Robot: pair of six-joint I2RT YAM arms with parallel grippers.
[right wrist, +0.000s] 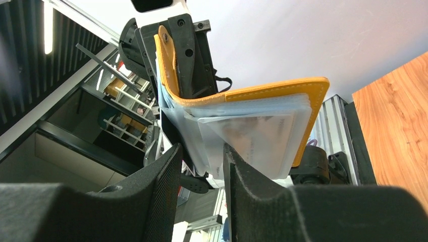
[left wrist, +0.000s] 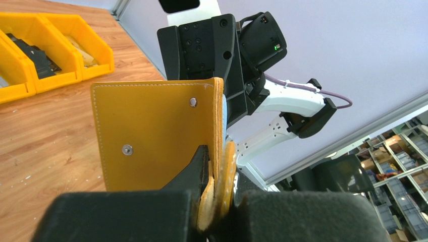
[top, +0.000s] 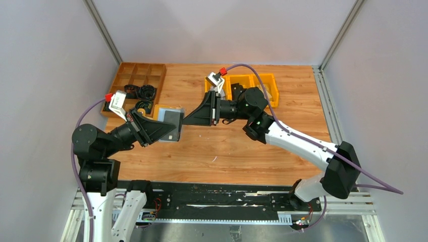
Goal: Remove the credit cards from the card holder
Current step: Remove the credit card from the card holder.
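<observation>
- One relation matters. In the right wrist view the credit cards sit just above the right gripper. Their long side runs across the frame from centre to right, tilted a little.
- The cards lie in clear sleeves under the mustard cover of the card holder. The holder is folded open and held up in the air, off the table.
- The lower edge of the sleeves hangs into the gap between the right gripper's fingers, which stand apart with nothing pinched. I cannot tell whether the right-hand finger touches the sleeve corner or only passes in front of it.
- The left gripper is clamped on the holder by its spine end, near the snap tab. My reading is that the free right arm is the one placed to pull.
- In the top view, the holder is left of centre and the right gripper points at it from the right, its tip just beside it.
- Hard to make out:
  - The card count is unclear, because the sleeves overlap and the print is blurred.
  - Which sleeve edge is open cannot be seen.
  - The left wrist view shows only the outer cover, with the cards hidden behind it.
  - The lower part of the sleeves is cut off by the right fingers.
- Further out in the top view, the yellow bins are at upper centre-right and a wooden divided tray at upper left, the bins well apart from the holder, the tray's edge right beside it.
</observation>
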